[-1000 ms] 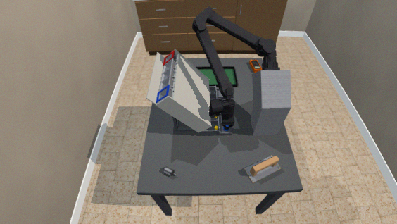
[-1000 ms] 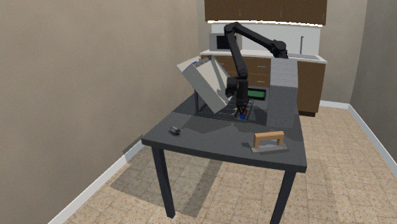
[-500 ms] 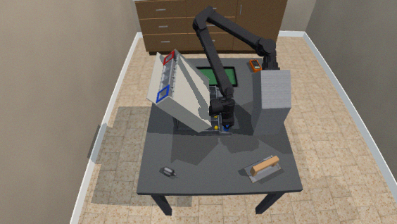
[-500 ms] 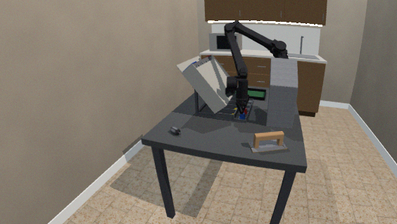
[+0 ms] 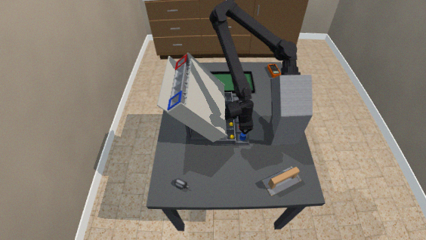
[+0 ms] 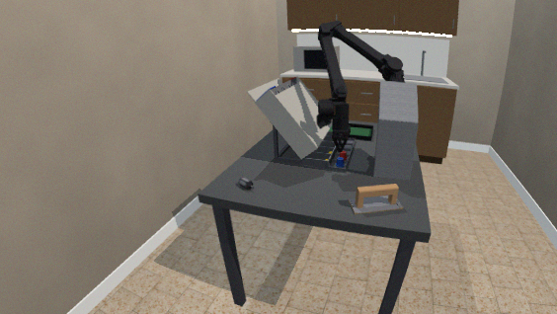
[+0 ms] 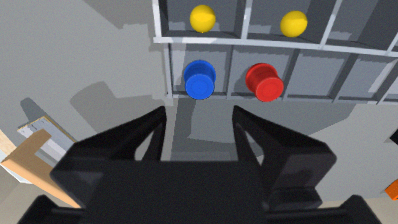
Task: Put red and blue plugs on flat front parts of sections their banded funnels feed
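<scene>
- The blue plug (image 7: 200, 80) is standing in a compartment of the divided tray (image 7: 161, 40), just ahead of the hand (image 7: 199, 125) and in line with the gap between its fingers, not touching either of them.
- The red plug (image 7: 265, 82) is sitting in the neighbouring compartment, ahead of the hand and off to its right in the wrist view.
- Two yellow marbles (image 7: 202, 18) are lying in the tray's next row, farther ahead of the hand than the plugs, one beyond each plug.
- The hand is hovering partly open above the table (image 5: 211, 181), with its jaws spread a little more than halfway and nothing between them.
- The slanted cover (image 5: 200, 98) is rising beside the hand, with the red-banded funnel (image 5: 181, 61) and the blue-banded funnel (image 5: 174, 100) at its high edge, well apart from the hand.
- A wooden-handled trowel (image 5: 284, 180) and a small dark object (image 5: 180, 183) are lying near the table's front edge, well away from the hand.
</scene>
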Robot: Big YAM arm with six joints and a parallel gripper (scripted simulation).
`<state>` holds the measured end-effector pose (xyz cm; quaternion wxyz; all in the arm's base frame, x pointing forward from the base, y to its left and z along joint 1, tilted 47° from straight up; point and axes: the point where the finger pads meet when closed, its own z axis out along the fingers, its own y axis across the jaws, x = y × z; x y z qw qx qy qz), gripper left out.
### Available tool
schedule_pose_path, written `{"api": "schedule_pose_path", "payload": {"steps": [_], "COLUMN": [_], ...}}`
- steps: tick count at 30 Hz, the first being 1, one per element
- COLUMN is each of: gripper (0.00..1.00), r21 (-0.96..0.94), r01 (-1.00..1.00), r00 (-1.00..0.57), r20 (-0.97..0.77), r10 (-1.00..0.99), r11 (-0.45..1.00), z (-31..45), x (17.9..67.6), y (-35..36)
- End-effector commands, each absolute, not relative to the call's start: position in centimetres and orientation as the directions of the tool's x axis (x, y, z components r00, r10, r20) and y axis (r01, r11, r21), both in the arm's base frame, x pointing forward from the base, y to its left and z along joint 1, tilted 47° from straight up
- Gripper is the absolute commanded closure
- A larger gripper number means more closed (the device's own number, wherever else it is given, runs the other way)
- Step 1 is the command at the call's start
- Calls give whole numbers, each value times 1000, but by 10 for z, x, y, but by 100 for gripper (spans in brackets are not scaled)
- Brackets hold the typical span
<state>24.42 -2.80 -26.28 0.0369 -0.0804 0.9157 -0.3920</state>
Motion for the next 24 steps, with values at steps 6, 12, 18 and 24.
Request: {"api": "schedule_pose_path", "payload": {"steps": [6,12,18,24], "gripper": [41,41,41,41], "r21": [-722,-729,-728,-728], "r01": [-84,-96,-94,-94], "r00": [-984,-985,-984,-984], "r20": [-50,-31,-35,-35], "r10": [-172,-173,-173,-173], "r11": [687,678,679,679], "z": [-228,-225,-224,-224], "x": [249,241,242,242], "y": [17,16,17,17]}}
